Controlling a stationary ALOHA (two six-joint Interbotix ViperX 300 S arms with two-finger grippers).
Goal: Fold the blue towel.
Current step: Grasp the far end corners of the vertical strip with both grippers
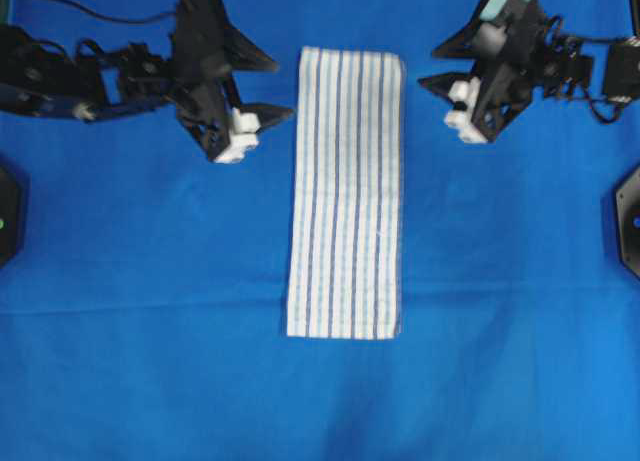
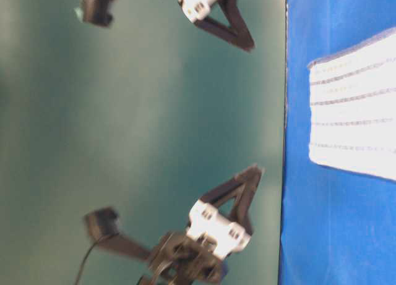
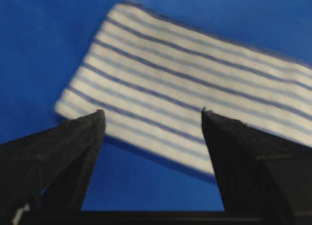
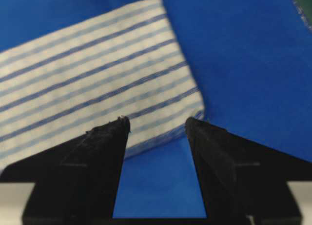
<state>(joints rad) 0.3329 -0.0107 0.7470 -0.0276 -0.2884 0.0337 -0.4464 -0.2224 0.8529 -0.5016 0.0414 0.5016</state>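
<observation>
Where the plain blue table covering (image 1: 130, 381) spreads across the whole overhead view, the blue towel (image 1: 346, 191) lies flat in the middle of it, a long narrow strip of white cloth with thin blue and light-blue stripes running along its length, its short ends toward the top and bottom of the view. The left gripper (image 1: 263, 89) sits to the left of the towel's upper end, near its long edge but not touching it, with its two black fingers spread wide apart and nothing between them. The right gripper (image 1: 432, 69) sits to the right of the same upper end, also apart from the cloth, its fingers likewise splayed and empty. From the left wrist camera, the left gripper's dark fingers (image 3: 73, 152) frame a corner of the striped towel lying beyond them on the covering. From the right wrist camera, the right gripper's fingers (image 4: 97, 161) frame the towel's other near corner.
</observation>
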